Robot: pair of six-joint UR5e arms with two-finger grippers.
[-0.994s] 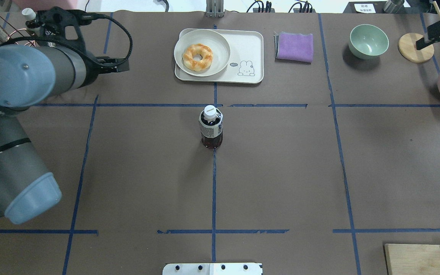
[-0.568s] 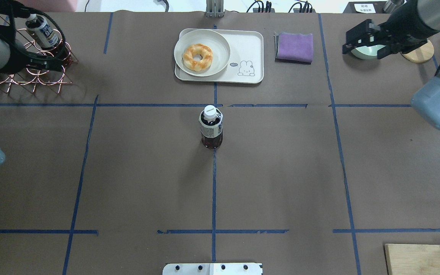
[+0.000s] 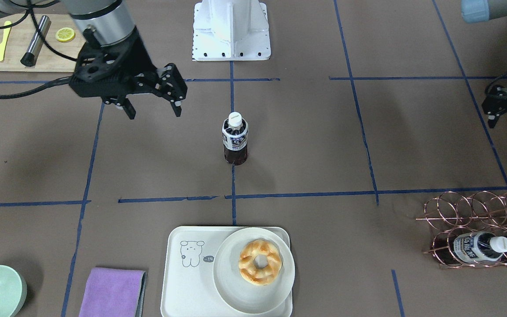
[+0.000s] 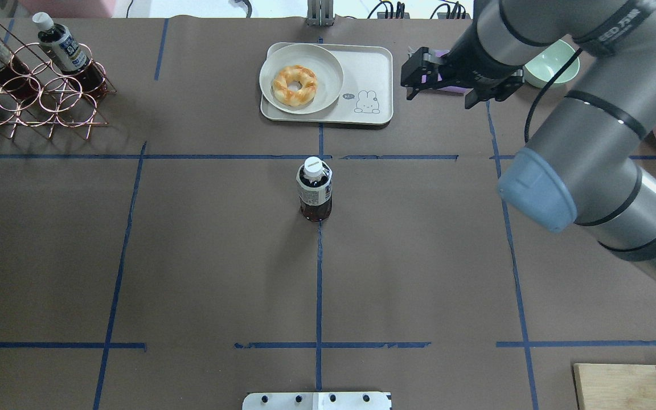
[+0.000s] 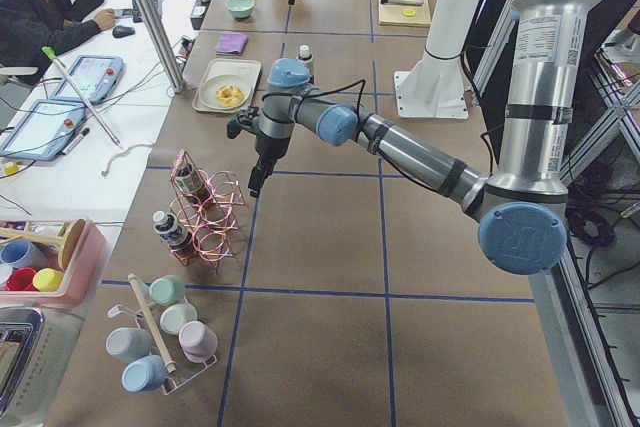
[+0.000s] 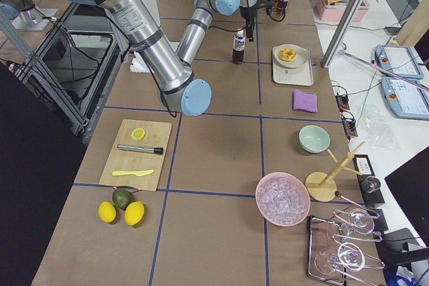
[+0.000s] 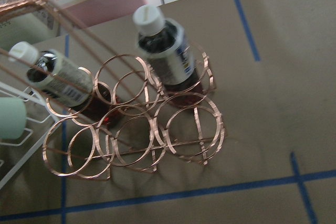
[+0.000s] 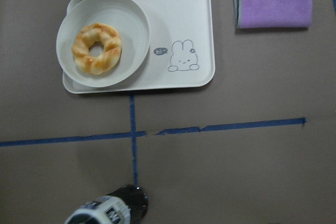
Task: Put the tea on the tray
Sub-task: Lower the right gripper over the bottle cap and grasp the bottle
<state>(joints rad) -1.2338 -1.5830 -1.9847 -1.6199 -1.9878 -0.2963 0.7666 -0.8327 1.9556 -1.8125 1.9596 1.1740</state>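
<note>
The right claw (image 3: pixel 154 113) is hovering spread and empty near the tea (image 3: pixel 235 141); the left claw (image 3: pixel 497 110) is open and empty too. The tea is standing upright on the table (image 3: pixel 324 154), well apart from the tray (image 3: pixel 187 290), so grasping and placing are remaining.

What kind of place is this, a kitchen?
Probably a robotics lab staged like a café: a table gridded with blue tape, two robot arms, and props like a plated doughnut and bottled tea.
</note>
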